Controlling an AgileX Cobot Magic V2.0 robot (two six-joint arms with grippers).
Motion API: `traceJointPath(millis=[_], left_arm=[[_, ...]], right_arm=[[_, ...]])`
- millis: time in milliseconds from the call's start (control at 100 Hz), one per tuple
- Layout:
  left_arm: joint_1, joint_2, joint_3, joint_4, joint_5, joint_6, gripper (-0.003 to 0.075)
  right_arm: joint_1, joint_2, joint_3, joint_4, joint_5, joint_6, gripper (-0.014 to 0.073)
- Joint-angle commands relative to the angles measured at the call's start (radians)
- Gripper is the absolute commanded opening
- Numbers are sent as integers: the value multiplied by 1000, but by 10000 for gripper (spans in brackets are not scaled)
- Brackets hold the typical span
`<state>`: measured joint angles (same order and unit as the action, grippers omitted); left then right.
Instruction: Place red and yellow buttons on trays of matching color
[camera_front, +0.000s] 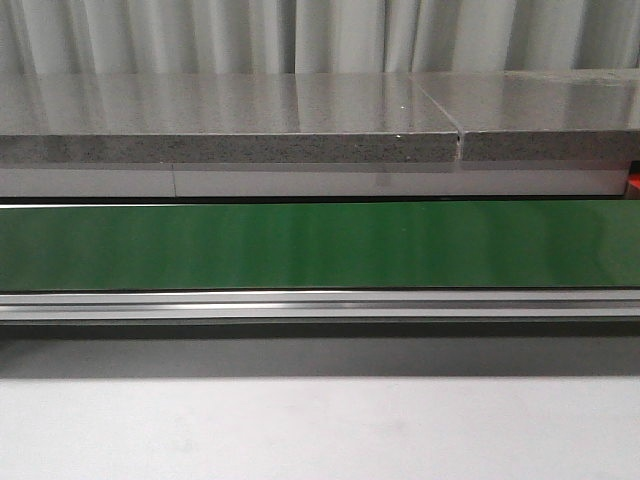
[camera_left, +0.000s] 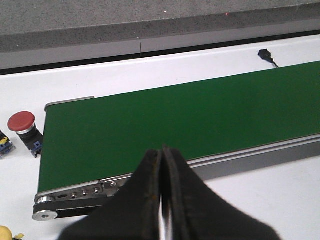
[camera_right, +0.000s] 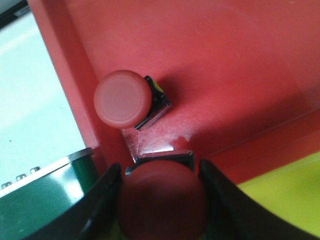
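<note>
In the right wrist view my right gripper (camera_right: 160, 169) is shut on a red button (camera_right: 162, 202), its fingers hugging the round cap over the red tray (camera_right: 225, 65). Another red button (camera_right: 122, 99) lies in that tray, close to its wall. A corner of the yellow tray (camera_right: 285, 195) shows beside the red one. In the left wrist view my left gripper (camera_left: 162, 151) is shut and empty above the near rail of the green belt (camera_left: 175, 120). A third red button (camera_left: 21, 121) stands on the white table off the belt's end. A yellow button (camera_left: 4, 233) peeks in at the frame's corner.
The belt's roller end (camera_right: 45, 200) lies right beside the red tray's wall. A blue and yellow part (camera_left: 3, 144) sits by the red button on the table. A grey counter (camera_front: 300, 120) runs behind the belt (camera_front: 320, 245). A black plug (camera_left: 266, 56) lies past the belt.
</note>
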<state>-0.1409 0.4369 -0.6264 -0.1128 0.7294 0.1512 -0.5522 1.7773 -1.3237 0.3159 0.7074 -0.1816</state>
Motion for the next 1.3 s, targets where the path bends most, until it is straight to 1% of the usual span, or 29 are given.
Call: traceJointPath(millis=[0, 290, 520, 730, 780, 830, 950, 1020, 1080, 1290], left_arm=[[-7, 7, -28, -12, -67, -3, -21], [-7, 7, -28, -12, -67, -3, -21], [-7, 7, -28, -12, -67, -3, -21], [-7, 7, -28, -12, -67, -3, -21], [-7, 7, -28, -12, -67, -3, -21], [-7, 7, -28, -12, -67, -3, -21], [-7, 7, -28, -12, -67, -3, -21], [-7, 7, -28, -12, -67, -3, -21], [-7, 7, -28, -12, -67, -3, -21], [-7, 7, -28, -12, -67, -3, -21]], right_arm=[[-3, -29, -31, 24, -59, -3, 71], [5, 6, -31, 54, -132, -3, 71], [38, 44, -31, 62, -137, -4, 71], [45, 55, -31, 62, -136, -4, 78], [45, 55, -31, 61, -133, -4, 116], [45, 55, -31, 61, -133, -4, 189], [45, 55, -31, 61, -129, -4, 441], [45, 54, -31, 61, -124, -4, 533], [45, 49, -31, 60, -120, -5, 557], [45, -11, -31, 53, -117, -10, 550]])
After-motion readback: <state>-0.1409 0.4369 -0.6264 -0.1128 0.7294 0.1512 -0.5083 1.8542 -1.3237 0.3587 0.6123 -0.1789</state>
